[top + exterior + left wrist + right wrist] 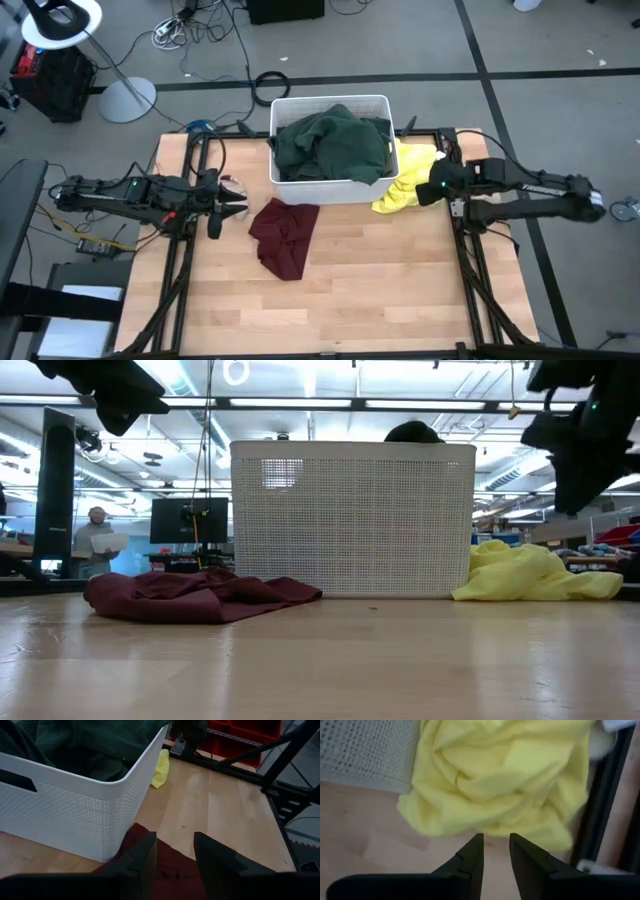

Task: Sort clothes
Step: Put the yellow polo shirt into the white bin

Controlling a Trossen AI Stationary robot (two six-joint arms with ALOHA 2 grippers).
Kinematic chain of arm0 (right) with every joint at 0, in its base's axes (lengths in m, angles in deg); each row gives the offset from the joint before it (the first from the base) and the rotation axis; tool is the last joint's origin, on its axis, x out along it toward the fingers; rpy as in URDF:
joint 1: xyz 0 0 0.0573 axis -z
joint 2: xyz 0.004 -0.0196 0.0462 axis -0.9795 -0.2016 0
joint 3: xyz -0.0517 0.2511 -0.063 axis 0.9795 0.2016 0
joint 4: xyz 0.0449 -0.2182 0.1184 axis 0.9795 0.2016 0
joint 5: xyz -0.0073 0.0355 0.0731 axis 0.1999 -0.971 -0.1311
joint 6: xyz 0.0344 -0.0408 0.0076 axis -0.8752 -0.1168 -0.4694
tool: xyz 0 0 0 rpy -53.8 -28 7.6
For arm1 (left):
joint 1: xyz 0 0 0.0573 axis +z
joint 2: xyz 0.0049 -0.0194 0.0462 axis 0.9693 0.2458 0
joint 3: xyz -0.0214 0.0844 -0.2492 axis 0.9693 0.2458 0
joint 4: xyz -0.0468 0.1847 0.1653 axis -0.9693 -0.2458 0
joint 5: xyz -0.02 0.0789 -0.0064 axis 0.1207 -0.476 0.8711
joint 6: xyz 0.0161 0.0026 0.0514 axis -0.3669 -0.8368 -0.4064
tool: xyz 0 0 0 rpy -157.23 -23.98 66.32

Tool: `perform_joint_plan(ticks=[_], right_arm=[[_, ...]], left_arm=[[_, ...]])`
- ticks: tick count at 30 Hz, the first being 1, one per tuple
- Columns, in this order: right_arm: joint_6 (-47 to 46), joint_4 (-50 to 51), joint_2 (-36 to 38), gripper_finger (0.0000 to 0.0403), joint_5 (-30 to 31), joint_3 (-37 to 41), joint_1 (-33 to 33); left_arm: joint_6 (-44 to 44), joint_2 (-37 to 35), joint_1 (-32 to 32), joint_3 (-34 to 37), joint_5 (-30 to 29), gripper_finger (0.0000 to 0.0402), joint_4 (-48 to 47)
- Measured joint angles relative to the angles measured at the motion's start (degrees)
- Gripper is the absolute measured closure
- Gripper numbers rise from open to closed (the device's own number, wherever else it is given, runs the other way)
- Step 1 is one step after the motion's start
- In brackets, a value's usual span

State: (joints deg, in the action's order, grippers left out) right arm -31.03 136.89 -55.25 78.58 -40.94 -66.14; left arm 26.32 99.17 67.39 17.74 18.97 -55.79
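A white tub (330, 100) stands at the table's far middle, filled with dark green clothes (330, 145). In front of its left corner, a maroon piece (285, 235) lies crumpled on the wood. A yellow piece (405, 180) lies bunched against the tub's right wall. My left gripper (175, 840) hangs open above the maroon piece's left edge, touching nothing. Over the table just in front of the yellow piece (500, 780), my right gripper (496, 839) points steeply down. It is open, with nothing between its fingers.
Black frame rails (470, 250) run along the table's left and right sides. The nearest third of the wooden table top (330, 310) holds no objects. A small pale piece (232, 185) lies by the tub's left corner, next to my left gripper.
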Motion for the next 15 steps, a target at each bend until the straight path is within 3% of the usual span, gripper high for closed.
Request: perform_joint_plan(ticks=[4,7,15], right_arm=[[12.59,-3.14,0.12,0.0299,-0.26,0.79,6.31],[17.08,-5.72,-1.13,0.0281,-1.35,0.79,9.73],[22.29,-12.66,-6.37,0.0165,0.72,0.83,16.31]], left_arm=[[0.08,0.02,0.00,0.00,0.00,0.0264,0.15],[0.10,0.06,0.00,0.00,0.02,0.0264,0.39],[0.54,0.06,0.00,0.00,0.05,0.0264,1.03]])
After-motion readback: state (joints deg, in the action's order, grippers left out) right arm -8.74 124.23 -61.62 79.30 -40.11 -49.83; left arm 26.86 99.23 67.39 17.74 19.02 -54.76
